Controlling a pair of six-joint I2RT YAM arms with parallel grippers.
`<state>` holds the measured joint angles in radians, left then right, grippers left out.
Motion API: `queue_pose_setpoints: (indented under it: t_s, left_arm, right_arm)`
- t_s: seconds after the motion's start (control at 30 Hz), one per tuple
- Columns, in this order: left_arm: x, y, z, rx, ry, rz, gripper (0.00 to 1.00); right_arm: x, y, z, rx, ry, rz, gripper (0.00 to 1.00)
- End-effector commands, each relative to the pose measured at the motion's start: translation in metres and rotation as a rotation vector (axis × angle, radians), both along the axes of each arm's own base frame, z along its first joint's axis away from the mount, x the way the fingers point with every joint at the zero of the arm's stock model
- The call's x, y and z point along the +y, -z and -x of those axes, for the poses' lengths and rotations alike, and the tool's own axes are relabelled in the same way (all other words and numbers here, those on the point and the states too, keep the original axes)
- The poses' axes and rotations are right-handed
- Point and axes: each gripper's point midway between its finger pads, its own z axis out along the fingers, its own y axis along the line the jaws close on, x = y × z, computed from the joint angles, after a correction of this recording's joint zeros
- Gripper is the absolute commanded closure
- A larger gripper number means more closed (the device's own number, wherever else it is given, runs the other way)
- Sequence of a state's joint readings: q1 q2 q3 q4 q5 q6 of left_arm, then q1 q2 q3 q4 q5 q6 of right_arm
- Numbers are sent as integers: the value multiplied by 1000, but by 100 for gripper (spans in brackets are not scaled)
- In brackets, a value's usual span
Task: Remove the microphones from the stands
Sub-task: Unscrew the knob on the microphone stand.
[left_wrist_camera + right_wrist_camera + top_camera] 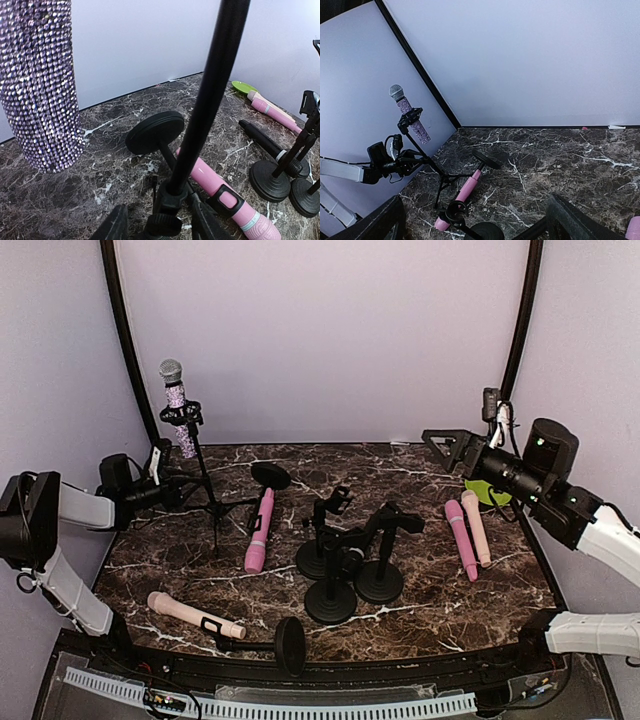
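Closest in, at the near edge of the table [430,620] and in front of the tripod stand's [204,480] feet: beige microphone [190,612] lying flat, clipped to a toppled stand [290,645]. Not the job.

Left gripper [170,490] sits just left of the tripod stand, low on its pole. Wrist view shows its fingers [116,226] on either side of the pole's lower collar, jaws partway closed around it. Cannot tell whether they pinch the pole or merely bracket it.

Glitter microphone [176,395], the task's thing, is seated in the clip at the tripod stand's top. It is tilted, head up, tail hanging below the clip. Not yet out.

Right of the tripod stand, near its feet: pink microphone [258,535] flat on the marble. Further right, three short stands [340,565] huddle together. Beyond them, one pink and one beige microphone lie side by side.

Right gripper [447,445] is well to the right of the tripod stand, raised off the table, jaws spread wide, nothing between them.

Judgement: this is the bracing step. Left arm looks set to steady the tripod stand, and the pull has not begun. Next move calls for the right arm to cross to the tripod stand's top and close on the glitter body above the clip. It should then draw the microphone up along its own tilt so the stand does not tip.
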<state>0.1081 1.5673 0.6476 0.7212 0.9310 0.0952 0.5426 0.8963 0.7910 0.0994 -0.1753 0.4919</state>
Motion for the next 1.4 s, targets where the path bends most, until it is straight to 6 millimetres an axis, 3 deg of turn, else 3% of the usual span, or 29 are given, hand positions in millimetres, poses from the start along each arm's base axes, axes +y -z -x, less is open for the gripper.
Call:
queue_pose_setpoints:
  t_s: [0.0,0.43,0.83,1.03,1.37]
  left_arm:
    - [-1,0,-3,10,10,-21,57]
    - [-7,1,-1,36,45,-8,72]
    - [-8,3,4,88,49,14,95]
    - [-6,3,6,155,10,63,100]
    - [-4,-3,13,265,-56,186,100]
  right_arm:
    - [-7,-19,2,-38,25,-28,1]
    - [-8,-16,1,-35,32,-23,1]
    - [-10,-16,1,-40,41,-11,1]
    - [-11,-14,1,-40,44,-2,1]
    - [-10,-9,0,-41,45,16,1]
